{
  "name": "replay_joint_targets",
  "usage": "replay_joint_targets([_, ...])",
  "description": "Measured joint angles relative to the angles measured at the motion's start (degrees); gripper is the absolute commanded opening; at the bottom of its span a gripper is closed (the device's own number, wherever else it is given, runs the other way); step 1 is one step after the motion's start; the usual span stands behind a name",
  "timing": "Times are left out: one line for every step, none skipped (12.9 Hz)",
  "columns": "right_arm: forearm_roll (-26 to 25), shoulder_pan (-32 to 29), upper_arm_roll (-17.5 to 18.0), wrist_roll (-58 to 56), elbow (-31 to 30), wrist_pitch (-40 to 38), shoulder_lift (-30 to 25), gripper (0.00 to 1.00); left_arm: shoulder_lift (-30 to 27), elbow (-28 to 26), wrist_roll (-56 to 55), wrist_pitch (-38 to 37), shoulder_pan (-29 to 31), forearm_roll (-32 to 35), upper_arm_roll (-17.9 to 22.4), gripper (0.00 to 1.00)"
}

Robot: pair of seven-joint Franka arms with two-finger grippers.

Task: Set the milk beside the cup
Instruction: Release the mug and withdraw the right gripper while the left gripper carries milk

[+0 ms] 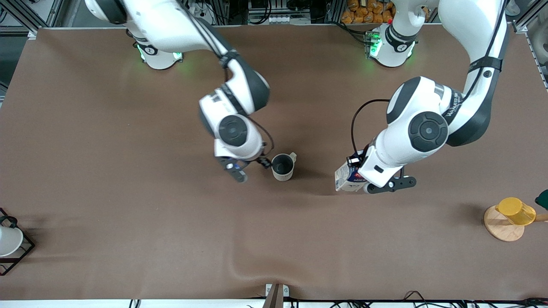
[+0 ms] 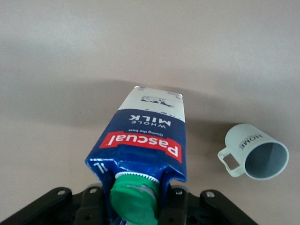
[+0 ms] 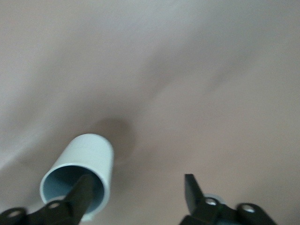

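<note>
The milk [image 1: 346, 176], a blue and white carton with a green cap [image 2: 135, 199], leans in my left gripper [image 1: 363, 179], which is shut on its gabled top [image 2: 136, 201]. Its base is at or just above the brown cloth; I cannot tell if it touches. The cup [image 1: 282, 166], off-white with a grey inside, stands upright on the cloth, apart from the milk toward the right arm's end; it also shows in the left wrist view [image 2: 255, 152]. My right gripper [image 1: 252, 167] is open and empty above the cup [image 3: 79, 166], its fingertips well over the rim.
A yellow cup [image 1: 516, 211] lies on a round wooden stand [image 1: 503, 226] at the left arm's end. A white cup in a black wire rack [image 1: 13, 252] sits at the right arm's end. The cloth is wrinkled [image 1: 239, 265] near the front edge.
</note>
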Motion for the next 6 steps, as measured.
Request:
replay_joint_targets([-0.04,-2.86,-0.1,-4.28,1.62,-4.61,-1.61,1.0,0.0,0.0,-0.18,-1.83,-1.31,-0.01,-0.05,0.0])
replay_joint_targets([-0.23,-5.73,-0.24,-8.47,2.06,-8.23,-3.48,1.0,0.0,0.0,-1.16,-4.0,-2.85,-0.02,-0.14,0.0])
replay_joint_targets([-0.6,-8.7,-0.34,-12.2,2.06,-11.67,-5.13,1.0,0.0,0.01,-2.66,-5.86,-4.6,-0.04,-0.25,0.0])
replay_joint_targets([-0.78,-11.85,-0.38,-16.57,2.03,-14.49,-6.36,1.0,-0.01,0.02,-4.66,-7.13,-6.54,-0.08,-0.34,0.0])
replay_joint_targets([-1.02,-14.95,-0.42,-22.36,2.01,-17.09,-7.26,1.0,0.0,0.01,-6.9,-7.77,-8.6,-0.14,-0.41,0.0])
replay_joint_targets([-1.34,-18.25,-0.49,-29.55,1.96,-19.49,-7.8,1.0,0.0,-0.02,-9.19,-8.08,-10.82,-0.45,-0.44,0.0])
